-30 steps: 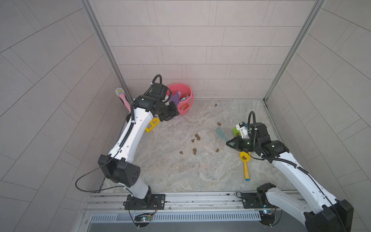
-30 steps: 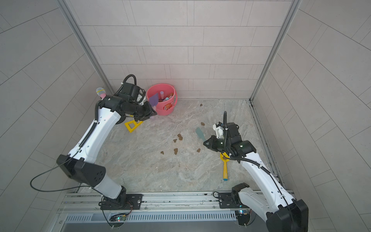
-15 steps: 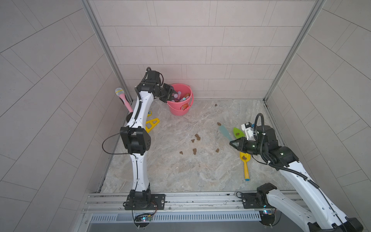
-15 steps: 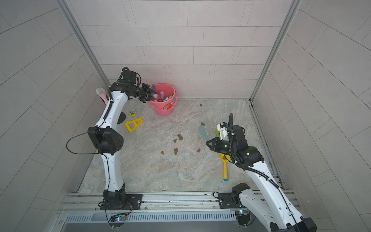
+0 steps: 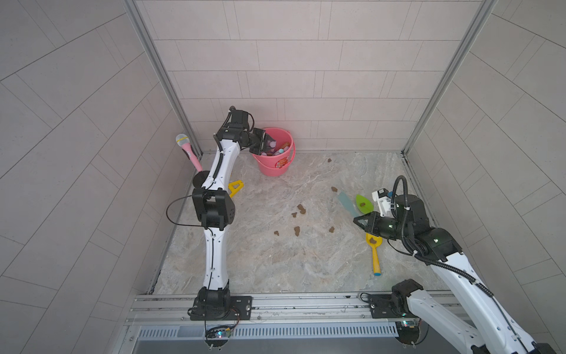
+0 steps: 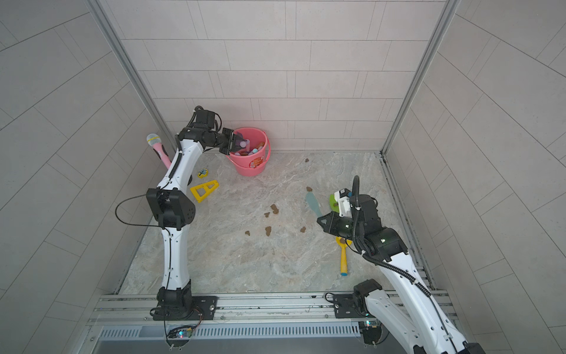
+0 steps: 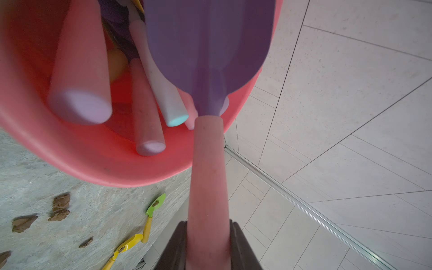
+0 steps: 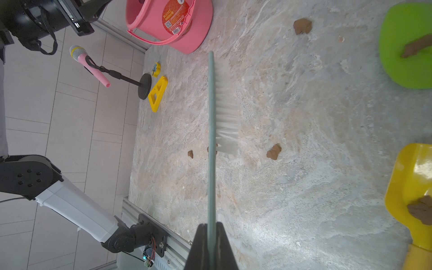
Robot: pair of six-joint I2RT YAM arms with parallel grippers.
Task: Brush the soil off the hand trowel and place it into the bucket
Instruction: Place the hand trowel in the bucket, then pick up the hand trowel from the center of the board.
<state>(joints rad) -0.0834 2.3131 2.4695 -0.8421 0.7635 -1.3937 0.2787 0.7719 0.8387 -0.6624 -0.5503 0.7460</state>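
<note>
Partly open, the left gripper (image 7: pixel 208 228) presses its two dark jaws against the round pink handle of a plastic hand trowel with a purple scoop blade (image 7: pixel 208 46). That blade reaches over the mouth of the round coral-pink plastic bucket (image 7: pixel 93 168), just inside its rim. Below it, several pastel plastic tool handles (image 7: pixel 147 112) stand in the pail; whether the blade touches them cannot be told. In both top views the bucket (image 5: pixel 275 168) (image 6: pixel 249 168) sits at the back of the marbled floor (image 5: pixel 275 260), near the left rear corner.

The right gripper (image 8: pixel 211 230) is squeezed shut on the thin grey-green handle of a flat brush with white bristles (image 8: pixel 225 105), held out over the floor's right side. Soil, as small dark-brown lumps (image 5: pixel 301 209), lies scattered mid-floor. Near the right gripper lie a green-bladed plastic trowel (image 5: pixel 361 209) and a yellow plastic trowel (image 5: pixel 374 257), each with a lump on its blade. A pink toy microphone on a black stand (image 5: pixel 187 151) and a yellow triangular block (image 6: pixel 204 190) sit beside the left arm (image 5: pixel 216 251).
</note>
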